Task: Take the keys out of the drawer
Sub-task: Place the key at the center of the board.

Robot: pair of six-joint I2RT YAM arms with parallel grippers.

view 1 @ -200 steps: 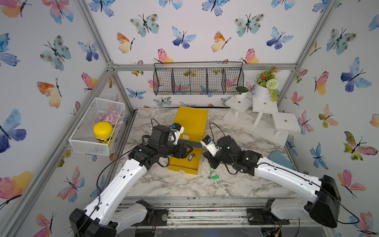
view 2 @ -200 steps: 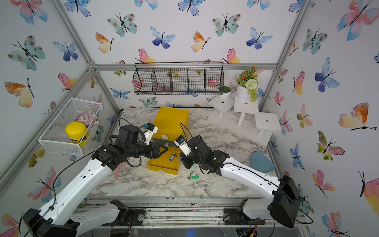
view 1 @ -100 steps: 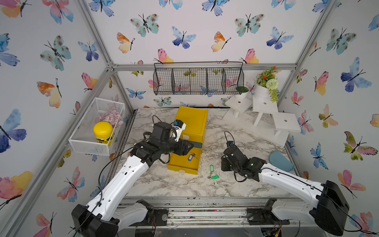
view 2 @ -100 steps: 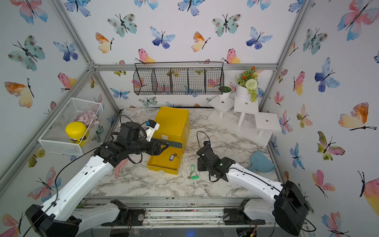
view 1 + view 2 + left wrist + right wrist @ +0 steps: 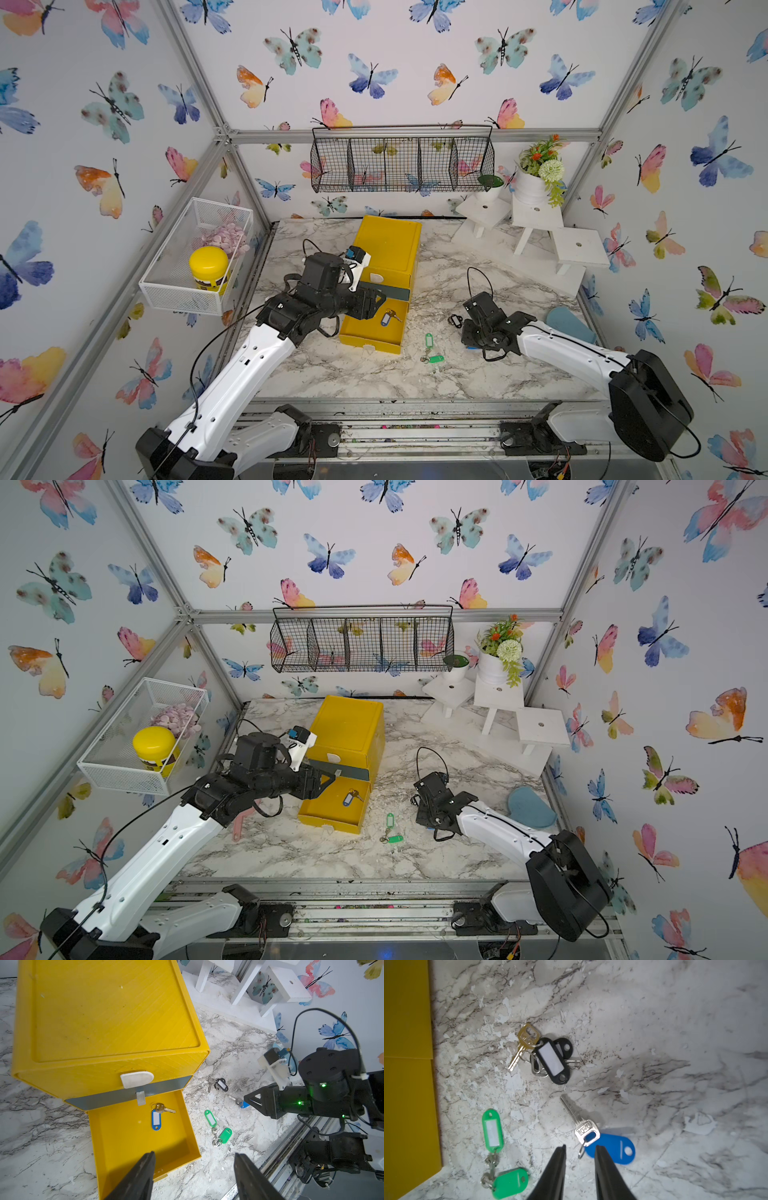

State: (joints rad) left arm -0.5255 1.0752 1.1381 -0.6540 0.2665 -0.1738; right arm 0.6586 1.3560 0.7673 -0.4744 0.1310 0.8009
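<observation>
In both top views the drawer [image 5: 371, 344] sticks out of the yellow box [image 5: 388, 245]. One bunch with a blue tag, the drawer key [image 5: 386, 319], lies inside it near the box end. The green keys [image 5: 429, 340] lie on the table [image 5: 415, 378] just beside the drawer, and the black keys [image 5: 455, 321] lie a bit farther off. So I think most of the job is done and only the drawer key is left to take out. In the left wrist view my left pincer [image 5: 193, 1167] hangs over the front corner of the drawer. Its jaws are wide apart and there is nothing in them. The drawer key lies flat. The long side of its tag runs the way the drawer slides, with the ring end toward the box. Its gold key sticks out sideways from the ring, toward my right arm. In the right wrist view my right pincer [image 5: 580, 1154] is low over the table with its jaws only a little apart. I think it is holding nothing. The loose key [image 5: 586, 1129], which has a blue tag, lies flat on the table with its ring right at my fingertips. Its silver blade points away from the tips, toward the black keys, and its tag lies off to one side.
</observation>
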